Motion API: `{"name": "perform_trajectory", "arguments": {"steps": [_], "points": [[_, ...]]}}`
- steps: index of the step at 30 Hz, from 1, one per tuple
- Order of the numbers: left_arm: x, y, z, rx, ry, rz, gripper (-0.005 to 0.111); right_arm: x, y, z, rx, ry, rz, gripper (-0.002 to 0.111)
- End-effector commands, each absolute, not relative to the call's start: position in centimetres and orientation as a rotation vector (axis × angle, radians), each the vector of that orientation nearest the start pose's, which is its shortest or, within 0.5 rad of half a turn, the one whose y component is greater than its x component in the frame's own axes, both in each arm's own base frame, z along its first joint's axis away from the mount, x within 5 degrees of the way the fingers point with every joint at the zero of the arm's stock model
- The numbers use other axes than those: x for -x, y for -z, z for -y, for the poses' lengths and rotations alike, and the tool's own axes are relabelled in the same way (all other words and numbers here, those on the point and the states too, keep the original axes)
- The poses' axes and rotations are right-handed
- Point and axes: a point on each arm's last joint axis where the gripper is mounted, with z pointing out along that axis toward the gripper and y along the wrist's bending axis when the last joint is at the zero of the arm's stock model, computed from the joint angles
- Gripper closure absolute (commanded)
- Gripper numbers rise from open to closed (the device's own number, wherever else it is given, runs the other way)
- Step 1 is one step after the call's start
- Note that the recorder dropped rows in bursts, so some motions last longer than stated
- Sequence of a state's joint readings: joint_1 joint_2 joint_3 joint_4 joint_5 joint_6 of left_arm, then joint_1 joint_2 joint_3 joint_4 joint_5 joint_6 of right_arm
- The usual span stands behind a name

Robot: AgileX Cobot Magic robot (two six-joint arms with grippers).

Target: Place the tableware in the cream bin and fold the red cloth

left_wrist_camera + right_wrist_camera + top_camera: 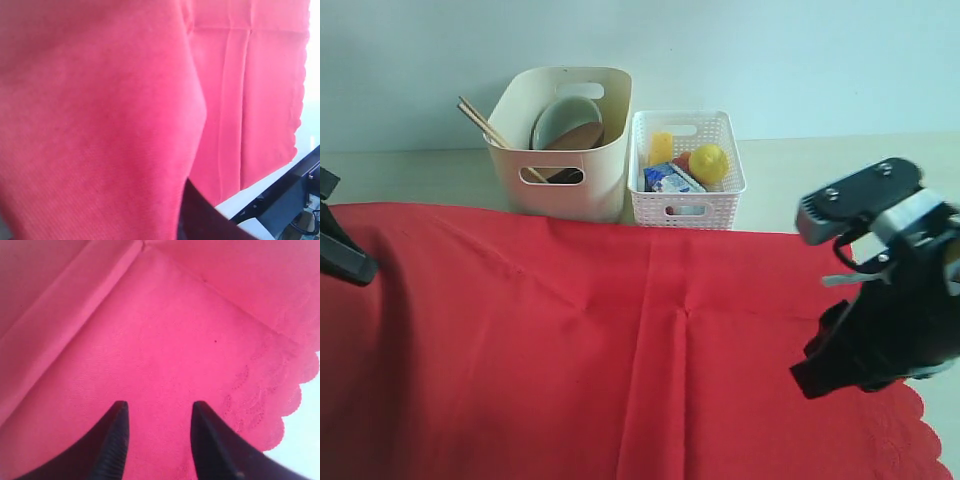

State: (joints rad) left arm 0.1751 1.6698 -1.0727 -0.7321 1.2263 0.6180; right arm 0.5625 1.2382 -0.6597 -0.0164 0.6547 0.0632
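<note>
We see the large bright-red scalloped fabric cloth (pixel 620 350) lying creased before the smooth cream plastic bin (pixel 570 195), tableware (pixel 570 130) inside. The right gripper (pixel 159 407) hovers, jaws apart, over its lacy corner; the left gripper (pixel 340 252) is closed, apparently on a lifted edge. Soft weave could slip, skewing the fold.

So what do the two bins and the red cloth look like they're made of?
The cream bin: apparently smooth moulded plastic, with a slight sheen, rounded corners and cut handles. The white basket: likely plastic too, a perforated lattice. The red cloth: woven matte fabric, showing fold creases and a scalloped edge.
</note>
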Motion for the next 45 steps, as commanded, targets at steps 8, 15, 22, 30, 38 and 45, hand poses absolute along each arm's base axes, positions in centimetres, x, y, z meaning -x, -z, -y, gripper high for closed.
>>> {"name": "perform_trajectory", "arguments": {"steps": [8,15,22,30,38,45], "points": [[-28.4,-24.1,6.2,-0.42,1.059,-2.819,0.107,-23.6,-14.6,-14.9,0.753,-0.065,-2.91,0.108],[-27.2,-24.3,11.3,-0.644,1.109,-2.796,0.107,-24.2,-11.8,-15.4,0.741,-0.07,-2.969,0.108],[-26.8,-26.4,16.5,-0.745,1.172,-2.655,0.107,-24.3,-10.9,-16.0,0.756,-0.123,-3.019,0.108],[-26.4,-28.8,21.4,-0.755,1.16,-2.548,0.107,-24.0,-11.0,-16.3,0.741,-0.179,-3.051,0.108],[-25.7,-27.4,25.2,-0.854,1.221,-2.59,0.107,-23.7,-11.0,-16.1,0.76,-0.165,-3.09,0.108],[-26.1,-25.0,27.0,-0.884,1.228,-2.653,0.107,-23.8,-11.2,-15.7,0.863,-0.079,-3.073,0.108]]}}
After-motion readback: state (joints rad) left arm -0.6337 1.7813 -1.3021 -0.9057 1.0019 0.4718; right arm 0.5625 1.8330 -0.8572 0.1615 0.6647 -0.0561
